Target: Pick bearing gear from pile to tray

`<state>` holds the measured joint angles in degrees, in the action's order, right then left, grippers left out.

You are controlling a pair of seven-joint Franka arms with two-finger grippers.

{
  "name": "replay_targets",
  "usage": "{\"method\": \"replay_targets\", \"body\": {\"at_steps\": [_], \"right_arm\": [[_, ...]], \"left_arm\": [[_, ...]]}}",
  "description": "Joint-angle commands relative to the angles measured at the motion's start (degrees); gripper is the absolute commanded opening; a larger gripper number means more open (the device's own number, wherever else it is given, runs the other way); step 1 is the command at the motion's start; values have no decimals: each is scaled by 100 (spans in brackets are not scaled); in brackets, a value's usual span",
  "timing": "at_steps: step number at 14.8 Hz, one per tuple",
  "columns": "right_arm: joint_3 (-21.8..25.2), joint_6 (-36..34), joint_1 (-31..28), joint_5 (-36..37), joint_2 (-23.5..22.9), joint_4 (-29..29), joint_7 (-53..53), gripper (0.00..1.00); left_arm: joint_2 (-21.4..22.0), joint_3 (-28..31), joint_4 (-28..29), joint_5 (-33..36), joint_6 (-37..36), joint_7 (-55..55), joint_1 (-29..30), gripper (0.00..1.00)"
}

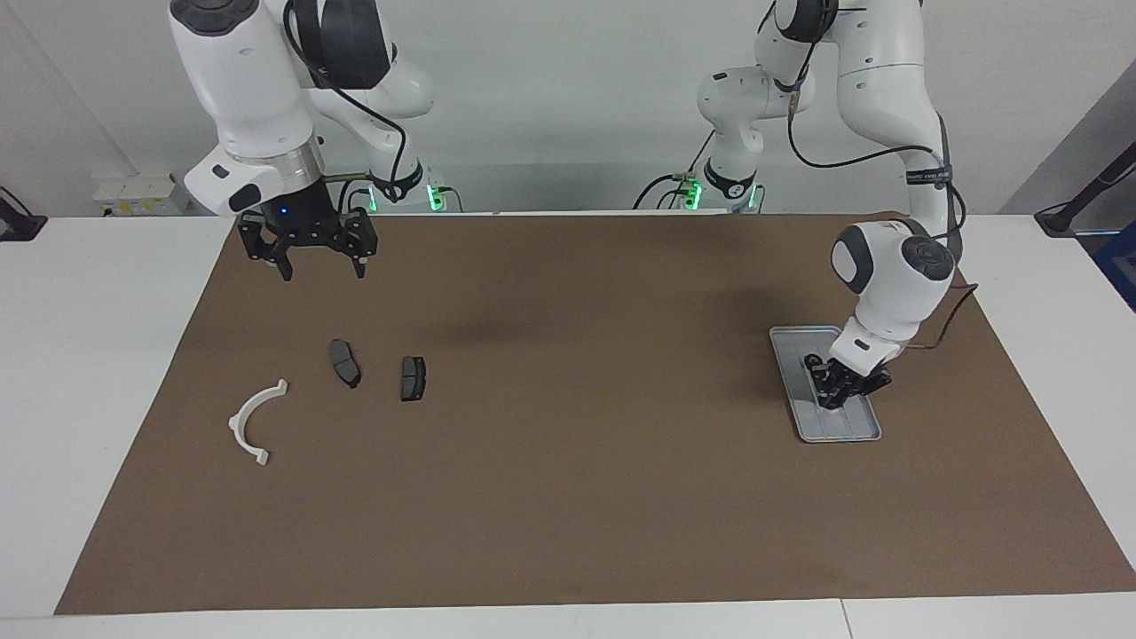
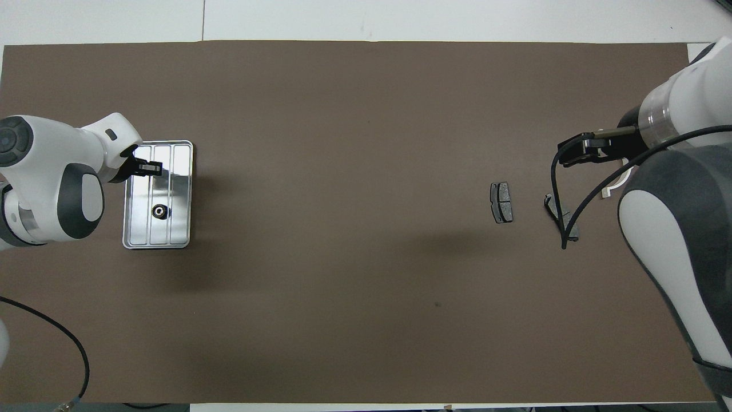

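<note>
Tray (image 1: pixel 865 432) beneath lowered, closed left end effector (image 1: pixel 834 401).

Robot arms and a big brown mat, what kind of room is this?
Probably a robot lab or test bench. Two white arms stand at a white table covered by a brown mat, with only small parts laid out: a metal tray, two dark pad-shaped plates and a white half-ring bracket.

Two grey plates (image 1: pixel 345 363), one white bracket (image 1: pixel 253 421), one tray (image 1: pixel 839 427), one black gear (image 2: pixel 159 212).
</note>
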<state>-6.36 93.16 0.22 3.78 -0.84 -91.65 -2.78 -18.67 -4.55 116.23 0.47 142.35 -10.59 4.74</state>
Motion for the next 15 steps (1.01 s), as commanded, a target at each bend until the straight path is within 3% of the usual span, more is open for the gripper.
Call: {"method": "replay_targets", "body": {"at_steps": [1,2,3,4,9,15], "right_arm": [[-6,-568,-75,-324,312,-152,120,100],[12,-684,-83,-525,364,-160,15,100],[29,-694,-75,-623,373,-152,-212,100],[30,-668,-66,-641,374,-151,-493,100],[30,-632,-57,-721,418,-134,-575,100],[-14,-413,-207,-703,391,-160,-346,100]], "left_arm": [[65,24,198,-82,100,13,-114,65],[65,24,163,-82,65,-5,-114,83],[65,24,137,-73,30,-13,-114,93],[83,24,15,-56,-118,-22,-114,96],[583,24,-1312,-55,-1849,56,-70,98],[1839,-46,-1524,-204,-2641,1900,-201,100]]}}
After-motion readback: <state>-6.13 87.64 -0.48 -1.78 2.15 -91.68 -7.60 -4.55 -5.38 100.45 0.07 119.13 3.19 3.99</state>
